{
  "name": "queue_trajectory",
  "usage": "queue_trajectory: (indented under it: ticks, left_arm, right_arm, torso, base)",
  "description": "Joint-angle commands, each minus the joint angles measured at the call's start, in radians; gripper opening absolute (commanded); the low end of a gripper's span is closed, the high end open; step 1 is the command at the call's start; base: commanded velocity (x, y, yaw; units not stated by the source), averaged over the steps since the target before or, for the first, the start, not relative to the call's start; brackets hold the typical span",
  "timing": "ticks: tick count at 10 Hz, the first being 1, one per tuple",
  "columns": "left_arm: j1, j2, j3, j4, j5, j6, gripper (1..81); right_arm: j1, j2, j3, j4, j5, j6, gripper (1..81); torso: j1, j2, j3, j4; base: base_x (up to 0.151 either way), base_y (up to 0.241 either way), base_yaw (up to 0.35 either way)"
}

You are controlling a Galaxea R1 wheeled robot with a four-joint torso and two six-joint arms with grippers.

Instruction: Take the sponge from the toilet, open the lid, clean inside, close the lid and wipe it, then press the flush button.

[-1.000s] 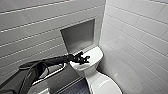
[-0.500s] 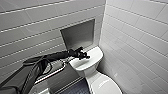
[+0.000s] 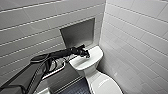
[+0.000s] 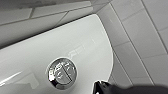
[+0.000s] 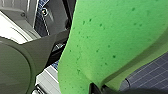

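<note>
Position over the tank top decides this moment. The left gripper (image 3: 85,53) hangs above the tank of the toilet (image 3: 93,58). The flush button (image 4: 62,73), round and chrome, sits mid-tank, just beside the gripper's dark tip and towards the tank's centre from it. It has no long axis, so we judge that a straight press down would serve. That gripper is pressed together. The left arm is clearly the nearer one. The lid (image 3: 105,83) lies closed in front of the tank. The head view blurs the button, but the left wrist view gives it plainly. The right wrist view adds the sponge (image 5: 112,37), apparently pinched at its edge by the right gripper (image 5: 96,88), away from the tank.
</note>
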Motion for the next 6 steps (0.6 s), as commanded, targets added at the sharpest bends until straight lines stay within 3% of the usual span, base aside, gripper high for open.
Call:
queue_trajectory:
  ticks: [1, 4, 6]
  left_arm:
    - [-0.192, 0.023, -0.034, 0.022, 0.034, 0.002, 1.0]
    - [-0.192, 0.039, -0.082, 0.034, 0.036, 0.002, 1.0]
    - [-0.191, 0.038, -0.103, 0.053, 0.036, 0.002, 1.0]
  right_arm:
    - [-0.004, -0.019, 0.035, 0.007, -0.084, 0.002, 1.0]
    - [-0.004, -0.018, 0.031, 0.007, -0.084, 0.002, 1.0]
    - [-0.004, -0.016, 0.031, 0.007, -0.084, 0.002, 1.0]
  torso:
    - [0.000, 0.000, -0.030, 0.000]
    - [0.000, 0.000, -0.057, 0.000]
    - [0.001, 0.001, -0.049, 0.000]
  base:
    - [0.000, 0.000, 0.000]
    - [0.000, 0.000, 0.000]
    - [0.000, 0.000, 0.000]
